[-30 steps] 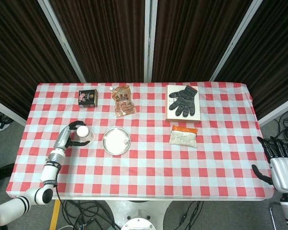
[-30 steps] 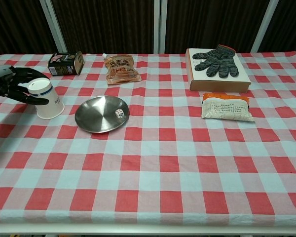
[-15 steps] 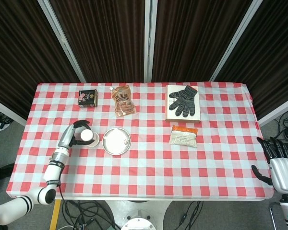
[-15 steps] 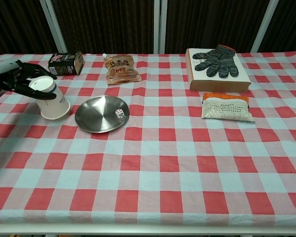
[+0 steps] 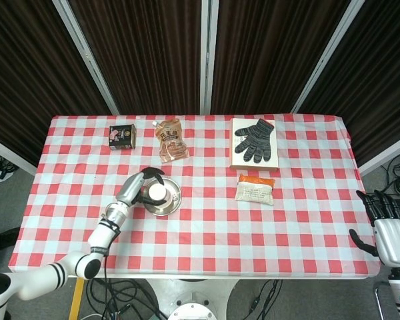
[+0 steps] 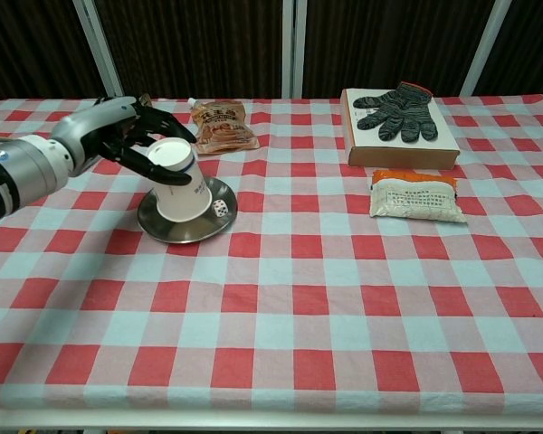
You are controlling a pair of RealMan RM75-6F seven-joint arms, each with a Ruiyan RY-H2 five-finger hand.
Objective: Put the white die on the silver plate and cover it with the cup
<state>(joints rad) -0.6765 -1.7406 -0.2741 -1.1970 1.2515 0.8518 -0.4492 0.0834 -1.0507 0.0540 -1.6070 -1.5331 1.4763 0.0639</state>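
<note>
— Cup (image 6: 179,179) and left hand (image 6: 127,136) have swept from the cloth at nine o'clock onto the silver plate (image 6: 158,228), fingers wrapped around it upside down!

— White die (image 6: 219,208) sits at the plate's three o'clock, uncovered. Covering remains. Right hand (image 5: 385,215) idles, fingers spread.

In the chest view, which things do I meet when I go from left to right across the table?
left hand holding the cup → white die on the silver plate → orange packet
</note>
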